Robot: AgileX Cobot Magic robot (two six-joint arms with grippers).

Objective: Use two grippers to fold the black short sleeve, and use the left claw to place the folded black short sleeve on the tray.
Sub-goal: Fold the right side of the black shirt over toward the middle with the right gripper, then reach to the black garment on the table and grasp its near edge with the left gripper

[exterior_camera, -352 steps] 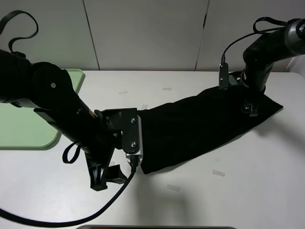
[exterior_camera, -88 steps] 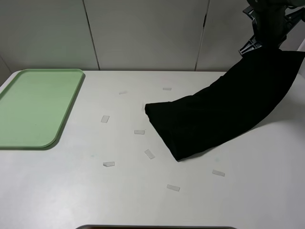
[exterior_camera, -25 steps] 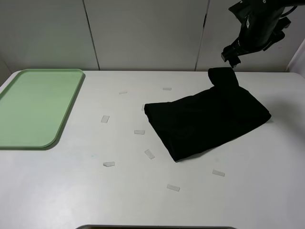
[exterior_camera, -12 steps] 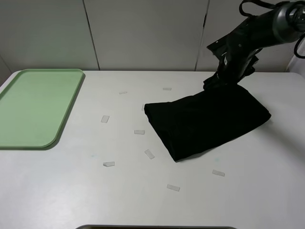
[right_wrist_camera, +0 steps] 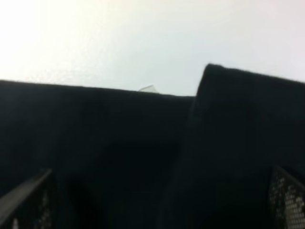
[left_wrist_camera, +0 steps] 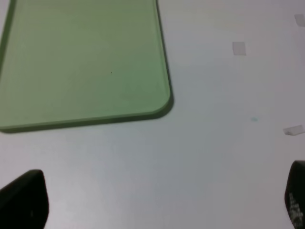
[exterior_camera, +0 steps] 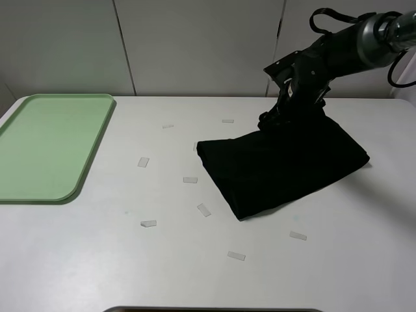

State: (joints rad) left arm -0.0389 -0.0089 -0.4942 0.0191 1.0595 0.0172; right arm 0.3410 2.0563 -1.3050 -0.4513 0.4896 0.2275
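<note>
pale green tray (left_wrist_camera: 86, 62) on table (left_wrist_camera: 214, 157) (pincer (left_wrist_camera: 159, 200) spread)

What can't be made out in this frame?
Black short sleeve: print or label, if any, folded out of sight, every view.
Right end effector: exterior high hides its tips behind the arm; blurred right wrist view leaves cloth contact unclear.
Left end effector: outside exterior high; left wrist view crops all but the fingertips.

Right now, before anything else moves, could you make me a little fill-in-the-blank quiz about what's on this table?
1. The tray is pale ____.
2. The shirt lies folded on the ____, not in the tray.
3. In the high view only the ____ arm shows, its pincer at the shirt's far edge.

Missing words: green; table; right.
</note>
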